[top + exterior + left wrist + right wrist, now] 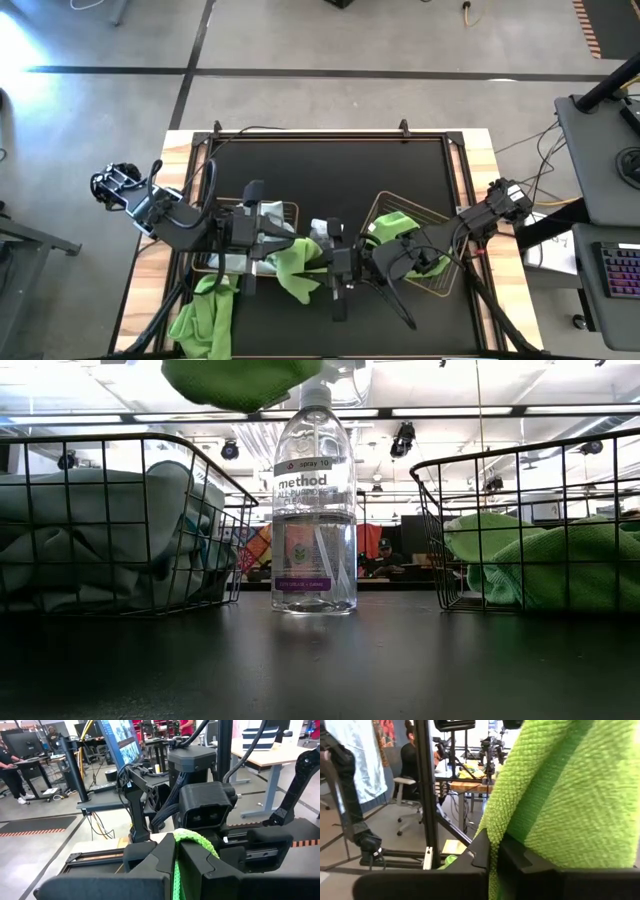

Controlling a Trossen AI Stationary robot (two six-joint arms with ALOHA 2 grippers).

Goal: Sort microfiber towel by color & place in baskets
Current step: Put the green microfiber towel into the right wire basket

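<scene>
Both arms meet over the middle of the black worktop point(330, 160), above a clear spray bottle point(314, 510) labelled "method", which the low view shows standing upright between the two wire baskets. The left hand point(176, 857) is clamped on a lime green towel point(297, 264), a fold of which rises between its fingers point(159, 854) in the left wrist view. The right hand point(492, 851) is likewise closed on lime green cloth, which fills much of the right wrist view; in the high view the two hands sit close together with the green towel hanging at their meeting point. In the low view part of this towel appears above the bottle's neck. The left basket point(215, 475), beside the bottle on the left arm's side, holds pale blue towels point(95, 535). The right basket point(430, 510) holds green towels point(545, 560). Another green towel point(205, 318) lies on the worktop near the left basket, toward the front edge.
</scene>
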